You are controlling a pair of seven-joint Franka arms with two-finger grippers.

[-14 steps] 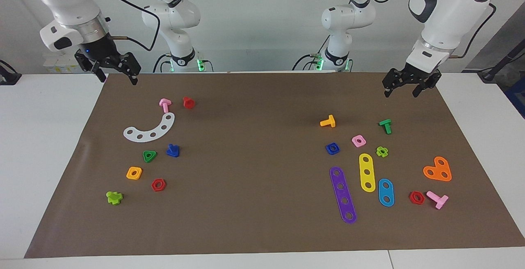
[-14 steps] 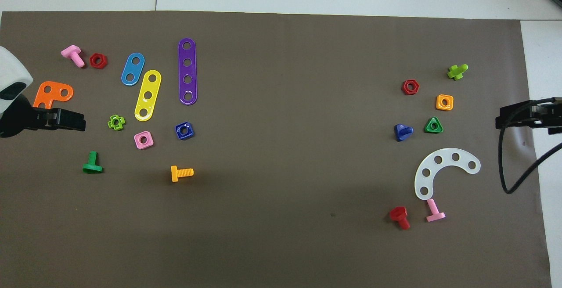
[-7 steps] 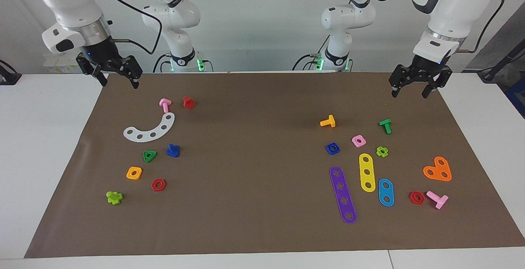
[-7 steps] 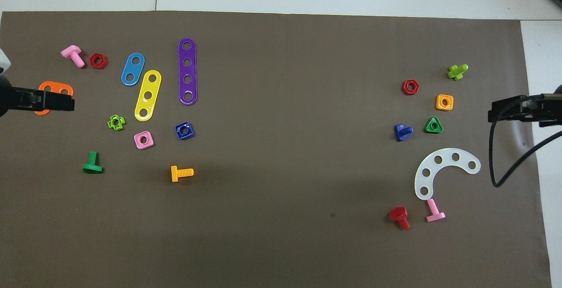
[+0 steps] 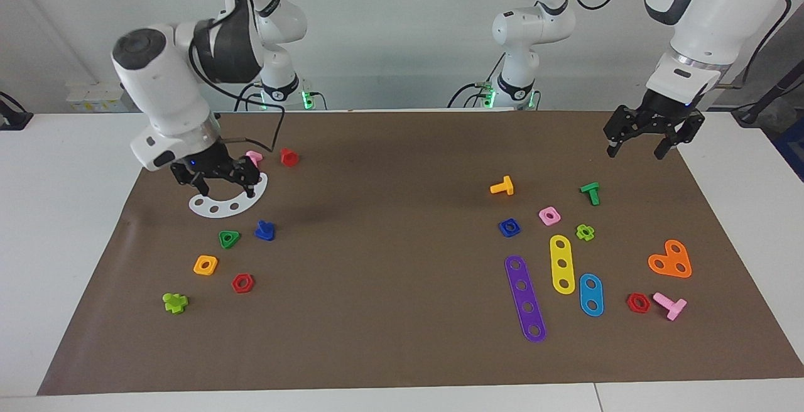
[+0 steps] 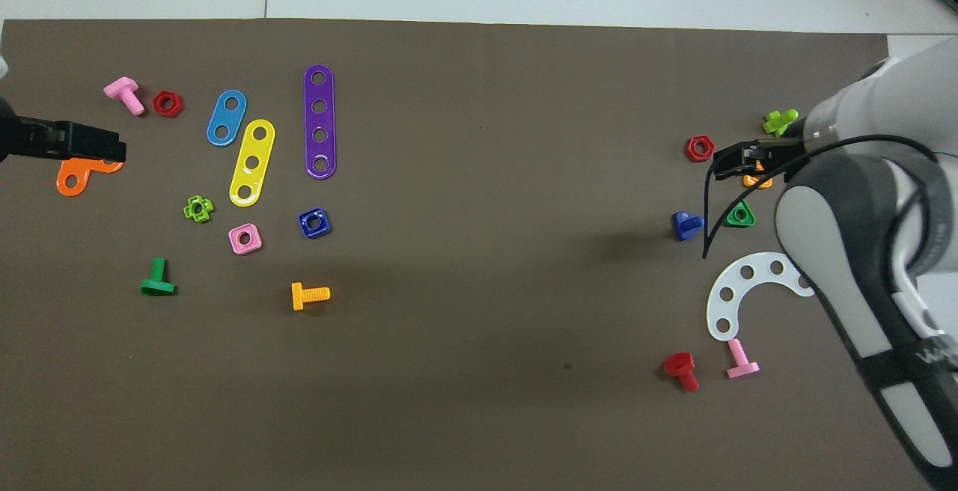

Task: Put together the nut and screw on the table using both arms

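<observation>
The right tool point(image 5: 217, 179) has swung in from the edge of the brown paper mat point(image 5: 389, 336) and come partway down; half a second ago it hung high at the mat's corner. In the facing view it now hangs over the white curved strip point(image 5: 217, 209), with the dark blue screw point(image 5: 264, 230) at roughly 5 o'clock from it, near but apart. Its fingers stand spread and hold nothing. In the overhead view the right tool point(image 6: 737, 163) overlaps the orange square nut point(image 6: 757, 179); this is cover from above, not contact.

The left tool point(image 5: 653, 134) has shifted only slightly. It hangs high over the mat's corner at the left arm's end of the desk point(image 5: 741, 211), fingers apart and empty. The dark blue nut point(image 5: 509, 228) lies on the mat at about 7 o'clock from it in the facing view, well apart, beside the pink square nut point(image 5: 549, 215) and the purple four-hole strip point(image 5: 526, 298).

Judgement: the right arm has begun its approach to the screw; the left arm has not yet committed to the nut. Neither part is grasped. The green triangular nut point(image 5: 229, 238) lies just beside the screw and could be disturbed during descent.
</observation>
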